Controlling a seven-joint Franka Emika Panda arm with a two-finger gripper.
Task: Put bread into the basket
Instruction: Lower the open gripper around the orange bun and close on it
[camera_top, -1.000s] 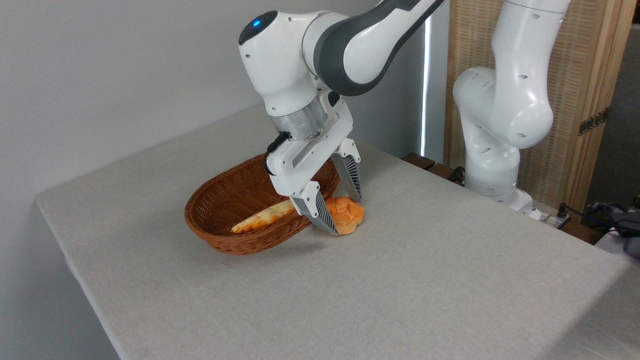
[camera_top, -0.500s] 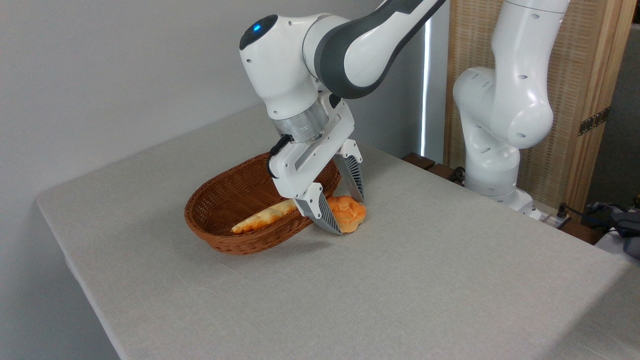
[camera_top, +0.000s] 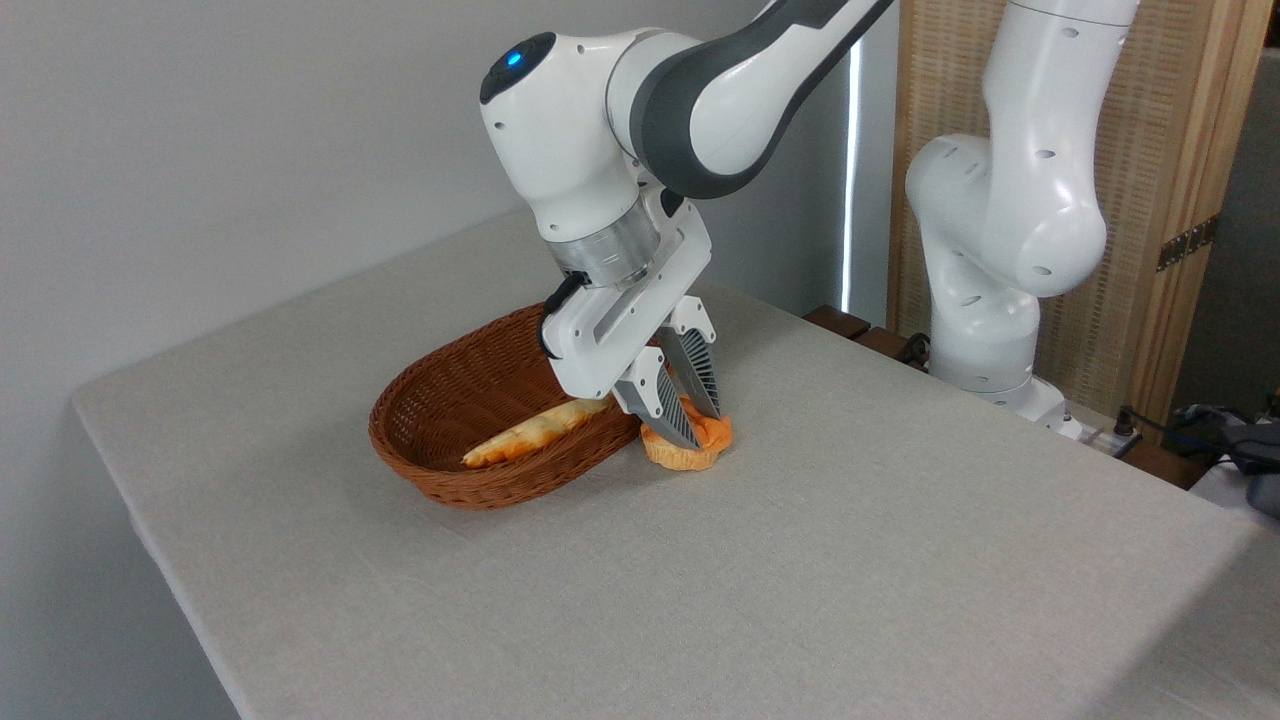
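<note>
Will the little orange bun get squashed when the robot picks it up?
Probably a little. The end effector has its fingers pressed in close on the bun, which looks pinched, so it seems soft. It likely weighs little for its size. Its lumpy top should help stop it slipping.

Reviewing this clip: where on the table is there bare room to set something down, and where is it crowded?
Bare: the wide cloth in front of and right of the bun, and the strip left of the basket. Inside the basket, the left end beside the long loaf is free. Crowded: the basket's right rim, where the pincer pinches the bun against the table.
</note>
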